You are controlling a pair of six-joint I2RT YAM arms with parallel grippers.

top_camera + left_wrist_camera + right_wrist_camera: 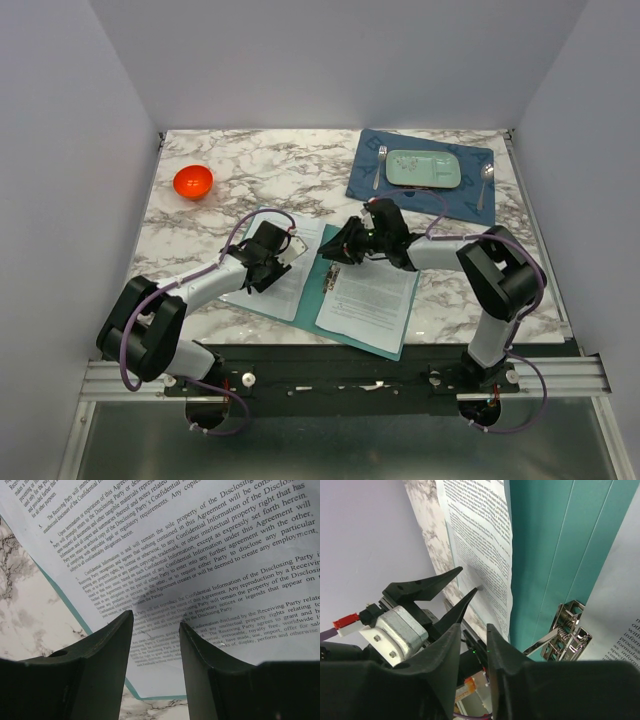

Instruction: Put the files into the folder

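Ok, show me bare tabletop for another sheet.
Bare marble: the far strip between the orange bowl and the blue placemat, and the patch right of the folder. Crowded: the centre, where the left end effector and right end effector meet over the folder.

The files [200,555] carry legible print — "Confidential Information", "Disclosing Party", "Receiving Party".

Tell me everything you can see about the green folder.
The folder is thin, plain teal-green, looks like card, and lies open and flat on the marble table near its front edge. A shiny metal clip sits at its inner spine. White printed sheets cover most of both leaves, leaving teal edges showing.
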